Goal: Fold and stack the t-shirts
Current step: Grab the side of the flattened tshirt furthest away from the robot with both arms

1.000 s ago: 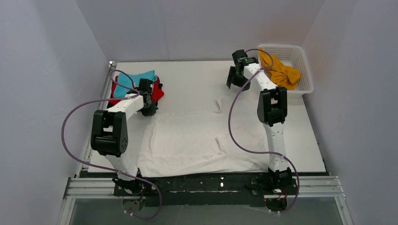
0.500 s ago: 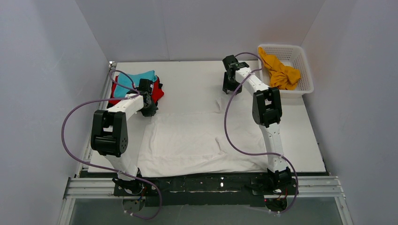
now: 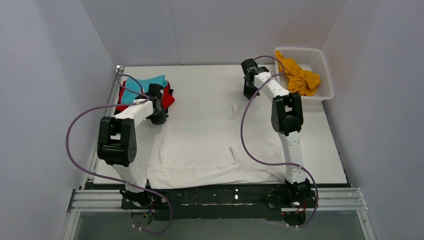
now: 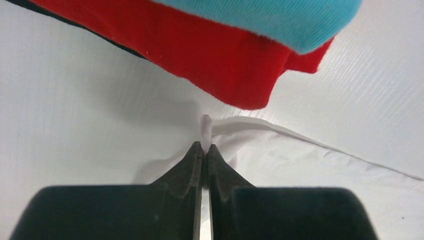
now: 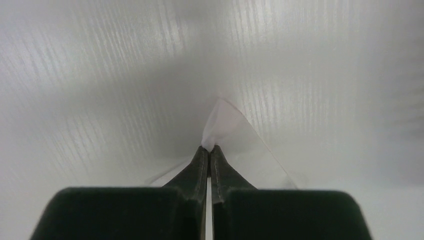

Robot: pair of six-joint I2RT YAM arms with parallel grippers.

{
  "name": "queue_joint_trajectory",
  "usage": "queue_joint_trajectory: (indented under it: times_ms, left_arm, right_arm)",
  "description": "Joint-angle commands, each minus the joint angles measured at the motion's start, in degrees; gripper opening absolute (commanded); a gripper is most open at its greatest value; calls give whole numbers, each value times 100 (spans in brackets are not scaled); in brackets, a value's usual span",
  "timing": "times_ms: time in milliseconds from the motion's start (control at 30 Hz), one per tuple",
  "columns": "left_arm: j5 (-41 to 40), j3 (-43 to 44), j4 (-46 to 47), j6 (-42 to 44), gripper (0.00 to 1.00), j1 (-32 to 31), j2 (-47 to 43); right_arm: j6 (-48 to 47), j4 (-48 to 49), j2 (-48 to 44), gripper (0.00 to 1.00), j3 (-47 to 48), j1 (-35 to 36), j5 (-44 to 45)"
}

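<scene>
Wrist views: left gripper (image 4: pixel 204 148) and right gripper (image 5: pixel 210 148) each clamped a corner of the white t-shirt (image 3: pixel 200 150).
Cloth lay spread flat in front of both grippers; it looked light and limp, so corners and hems seemed the surest holds.

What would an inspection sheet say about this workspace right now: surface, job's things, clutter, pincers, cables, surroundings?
Surface: white table, bare at the back middle.
Job's things: white t-shirt spread flat near the front; teal t-shirt on top of red t-shirt at the far left; orange-yellow t-shirt crumpled in the basket.
Clutter: white lattice basket at the far right; nothing else seen.
Grippers: left pincer shut on a white t-shirt fold; right pincer shut on another.
Cables: purple cables hang in loose loops.
Surroundings: plain grey walls; metal rail at the near edge.
</scene>
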Motion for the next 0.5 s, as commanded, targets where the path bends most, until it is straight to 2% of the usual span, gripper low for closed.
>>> queue_joint_trajectory:
  times_ms: [0, 233, 467]
  left_arm:
    - [-126, 391, -780, 61, 0, 39, 159]
    - [-225, 799, -997, 113, 0, 48, 338]
    - [-62, 808, -985, 110, 0, 48, 303]
  right_arm:
    - [-214, -18, 149, 1, 392, -284, 212]
    - [-680, 297, -219, 1, 487, -461, 213]
    - [-790, 652, -891, 1, -389, -446, -249]
